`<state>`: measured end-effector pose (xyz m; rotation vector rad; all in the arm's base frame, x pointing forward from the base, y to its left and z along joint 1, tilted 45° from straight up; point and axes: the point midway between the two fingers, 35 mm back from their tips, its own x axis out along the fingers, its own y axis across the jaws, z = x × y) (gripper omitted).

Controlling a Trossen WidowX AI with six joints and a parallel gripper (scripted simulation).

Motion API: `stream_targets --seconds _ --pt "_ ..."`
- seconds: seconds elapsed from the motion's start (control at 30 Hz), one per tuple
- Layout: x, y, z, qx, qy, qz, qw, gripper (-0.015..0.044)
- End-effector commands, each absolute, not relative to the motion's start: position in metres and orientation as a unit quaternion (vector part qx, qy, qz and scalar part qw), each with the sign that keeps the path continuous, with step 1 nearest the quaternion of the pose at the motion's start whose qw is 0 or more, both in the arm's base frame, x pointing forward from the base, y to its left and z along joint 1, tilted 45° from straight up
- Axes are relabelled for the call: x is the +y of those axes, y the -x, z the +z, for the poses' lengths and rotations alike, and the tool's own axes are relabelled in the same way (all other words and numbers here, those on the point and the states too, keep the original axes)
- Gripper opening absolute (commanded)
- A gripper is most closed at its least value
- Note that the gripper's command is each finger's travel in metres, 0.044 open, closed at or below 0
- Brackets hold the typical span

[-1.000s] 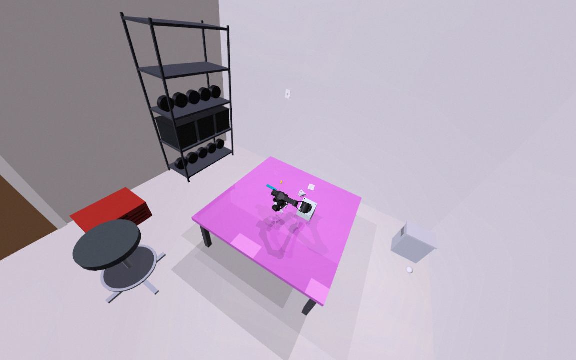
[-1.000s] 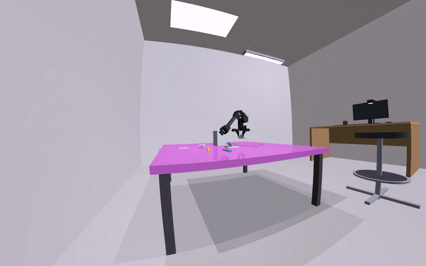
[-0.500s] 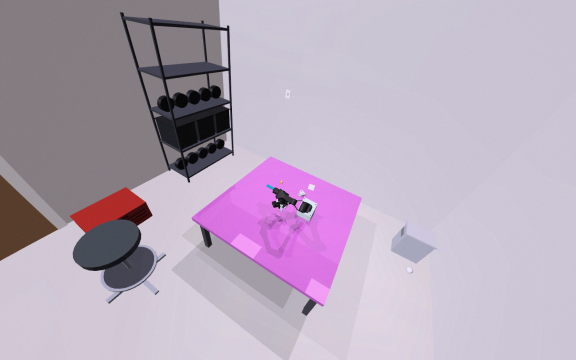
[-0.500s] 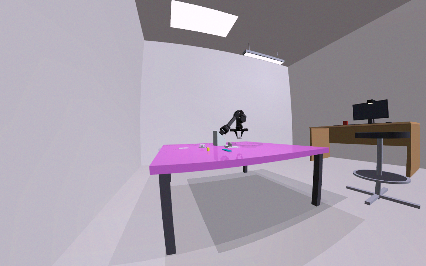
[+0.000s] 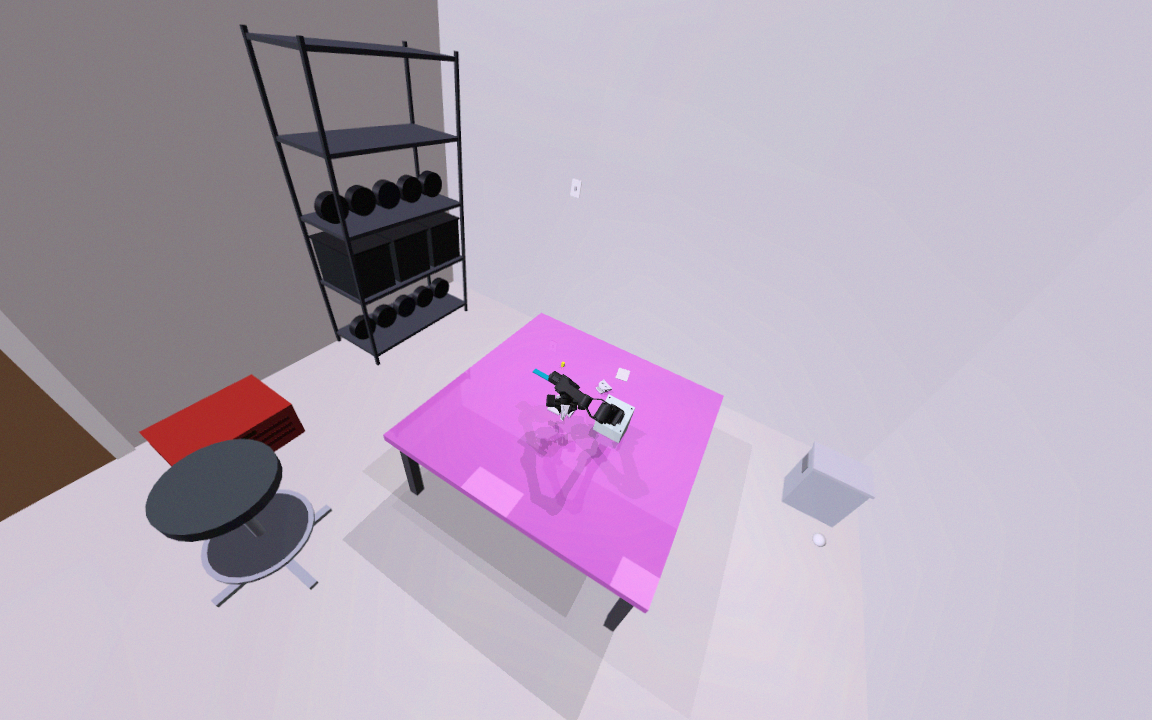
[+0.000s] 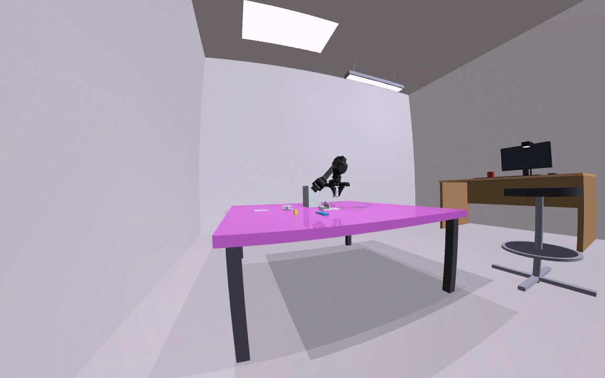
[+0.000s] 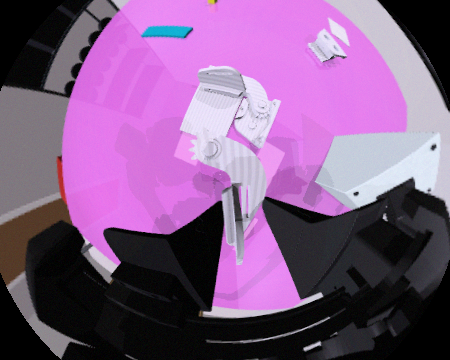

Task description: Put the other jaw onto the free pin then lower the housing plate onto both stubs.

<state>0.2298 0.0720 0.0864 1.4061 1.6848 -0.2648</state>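
Observation:
My gripper (image 7: 243,203) (image 6: 336,193) is shut on the white loose jaw (image 7: 245,167), raised above the table. Its toothed round end points away from the fingers and shows left of the base in the wrist view; its slotted end is between the fingers. The white base (image 7: 259,134) (image 6: 331,208) stands on the table beyond it, with small pins and a toothed part on it. The mounted jaw (image 7: 222,77) rises at its far side; a ribbed flat part (image 7: 210,112) lies beside it. The white housing plate (image 7: 326,47) (image 5: 603,385) (image 6: 287,207), with two holes, lies apart at upper right. Tooth contact is not visible.
A pale grey-green block (image 7: 380,162) (image 5: 613,428) (image 6: 306,196) stands by the arm's foot. A blue strip (image 7: 167,32) (image 6: 322,213), a yellow block (image 7: 212,1) (image 6: 295,211) and a white square (image 7: 339,32) (image 5: 622,374) lie on the pink table (image 5: 473,429).

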Motion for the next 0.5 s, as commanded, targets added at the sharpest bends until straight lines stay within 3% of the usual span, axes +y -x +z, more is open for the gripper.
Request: stream_targets --seconds 0.0,0.47 --pt "0.067 -0.228 0.079 0.677 -0.588 -0.144 0.418 0.0134" --pt "0.052 -0.227 0.065 0.639 -0.654 -0.268 0.304 0.0134"
